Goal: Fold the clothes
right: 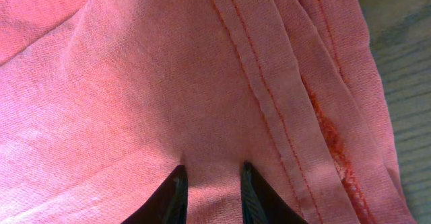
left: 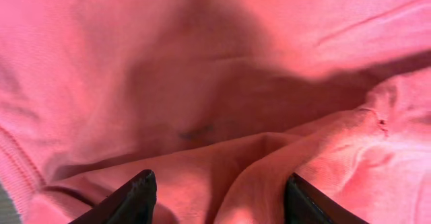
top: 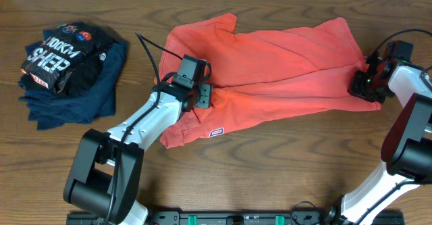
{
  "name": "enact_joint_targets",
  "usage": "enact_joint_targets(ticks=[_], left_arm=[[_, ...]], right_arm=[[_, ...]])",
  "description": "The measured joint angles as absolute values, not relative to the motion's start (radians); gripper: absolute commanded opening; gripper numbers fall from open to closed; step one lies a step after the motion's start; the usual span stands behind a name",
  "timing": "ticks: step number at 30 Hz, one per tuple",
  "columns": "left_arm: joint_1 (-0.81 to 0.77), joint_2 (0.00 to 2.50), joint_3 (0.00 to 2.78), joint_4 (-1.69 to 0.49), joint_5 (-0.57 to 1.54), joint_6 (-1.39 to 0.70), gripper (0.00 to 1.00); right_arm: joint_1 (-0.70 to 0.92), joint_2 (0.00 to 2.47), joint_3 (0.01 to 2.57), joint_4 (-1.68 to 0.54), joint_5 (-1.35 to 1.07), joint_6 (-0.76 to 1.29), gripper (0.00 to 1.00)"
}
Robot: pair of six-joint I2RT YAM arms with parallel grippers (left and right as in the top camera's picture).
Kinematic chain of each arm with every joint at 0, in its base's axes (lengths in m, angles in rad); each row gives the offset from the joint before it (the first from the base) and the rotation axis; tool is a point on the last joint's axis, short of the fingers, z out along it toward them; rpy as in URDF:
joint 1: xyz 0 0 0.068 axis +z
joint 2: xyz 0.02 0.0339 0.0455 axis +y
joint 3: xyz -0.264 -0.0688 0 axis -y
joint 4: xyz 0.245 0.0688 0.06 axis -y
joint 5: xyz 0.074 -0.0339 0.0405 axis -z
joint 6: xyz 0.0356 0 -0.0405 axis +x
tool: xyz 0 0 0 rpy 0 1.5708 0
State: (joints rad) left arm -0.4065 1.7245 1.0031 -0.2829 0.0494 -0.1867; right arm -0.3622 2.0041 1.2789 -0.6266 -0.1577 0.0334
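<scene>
The coral-red T-shirt (top: pixel 270 63) lies crumpled across the middle of the table, with its small white hem patch (top: pixel 217 132) at the front edge. No lettering or neck tag shows. My left gripper (top: pixel 201 96) rests on the shirt's left part. In the left wrist view its jaws (left: pixel 215 190) are wide open over a raised ridge of red fabric (left: pixel 202 62). My right gripper (top: pixel 361 86) is at the shirt's right edge. In the right wrist view its jaws (right: pixel 212 177) are partly open, at the fabric (right: pixel 135 83) beside a stitched seam.
A black shirt with white and red print (top: pixel 57 56) lies on folded navy garments (top: pixel 94 93) at the far left. The wooden table (top: pixel 283 171) shows in front of the shirt and past its right edge (right: pixel 404 83).
</scene>
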Motion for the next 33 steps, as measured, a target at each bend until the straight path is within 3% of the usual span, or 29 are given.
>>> enact_joint_targets(ticks=[4, 9, 13, 18, 22, 24, 27, 33], left_arm=[[-0.406, 1.704, 1.003, -0.303, 0.057, -0.184, 0.73], [-0.399, 1.668, 1.005, -0.382, 0.067, -0.187, 0.83], [-0.360, 1.668, 1.005, -0.460, 0.072, -0.215, 0.84], [-0.306, 1.668, 1.005, -0.550, 0.071, -0.258, 0.75], [-0.298, 1.668, 0.999, -0.595, 0.072, -0.262, 0.72], [-0.298, 1.668, 0.981, -0.604, 0.072, -0.262, 0.73], [-0.298, 1.668, 0.939, -0.606, 0.072, -0.256, 0.83], [-0.284, 1.668, 0.878, -0.604, 0.072, -0.258, 0.86]], right_arm=[[-0.363, 2.004, 1.279, -0.627, -0.154, 0.033, 0.18], [-0.363, 2.003, 1.279, -0.627, -0.145, 0.041, 0.20], [-0.362, 1.997, 1.278, -0.627, -0.150, 0.041, 0.24], [-0.361, 1.972, 1.262, -0.618, -0.154, 0.047, 0.33], [-0.361, 1.947, 1.262, -0.621, -0.146, 0.046, 0.34], [-0.361, 1.945, 1.262, -0.645, -0.120, 0.048, 0.34], [-0.362, 1.945, 1.261, -0.675, -0.054, 0.076, 0.39], [-0.365, 1.945, 1.261, -0.707, 0.039, 0.126, 0.46]])
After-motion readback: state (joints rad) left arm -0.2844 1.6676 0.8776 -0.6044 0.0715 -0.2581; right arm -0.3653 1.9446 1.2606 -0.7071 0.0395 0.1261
